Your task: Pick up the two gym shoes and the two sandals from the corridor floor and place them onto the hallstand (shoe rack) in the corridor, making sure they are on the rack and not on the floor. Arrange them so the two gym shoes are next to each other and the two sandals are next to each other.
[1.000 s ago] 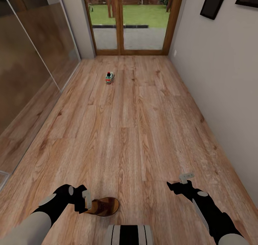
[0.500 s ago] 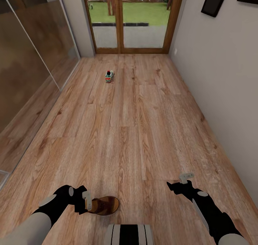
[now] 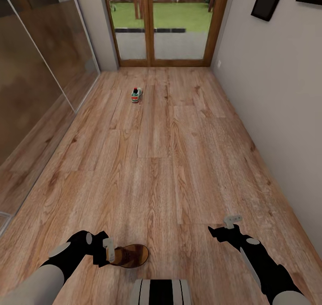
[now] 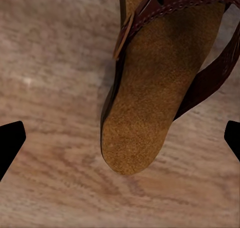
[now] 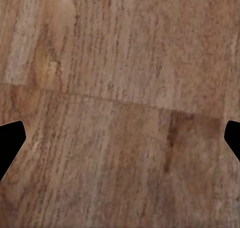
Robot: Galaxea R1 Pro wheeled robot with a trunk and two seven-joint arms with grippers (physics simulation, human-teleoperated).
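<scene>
A corridor floor of light-brown wood-grain planks (image 3: 170, 162) is seen running away to a wood-framed glazed door (image 3: 165, 23) at 12 o'clock in the head view, through which grass is visible. A glossy brown panelled wall (image 3: 36, 81) is seen along the 9 o'clock side and a plain grey wall (image 3: 277, 117) along the 3 o'clock side, where dark picture frames (image 3: 268, 1) are hung.

The black left gripper (image 3: 107, 248) is held low at 7 o'clock, just beside a brown leather slip-on sandal with a dark reddish-brown strap and tan footbed (image 3: 130, 256), which lies flat on the planks. In the left wrist view the sandal (image 4: 160, 82) is seen between the two dark fingertips (image 4: 11, 140), which are set wide apart and are not touching it.

The black right gripper (image 3: 232, 220) is held over bare planks at 5 o'clock; its fingertips (image 5: 10, 143) are likewise seen spread apart, with nothing between them but flooring.

One white lace-up gym shoe with green and red-orange patches (image 3: 136, 95) is seen standing alone on the floor at 11 o'clock, well apart from both arms and nearer the door.
</scene>
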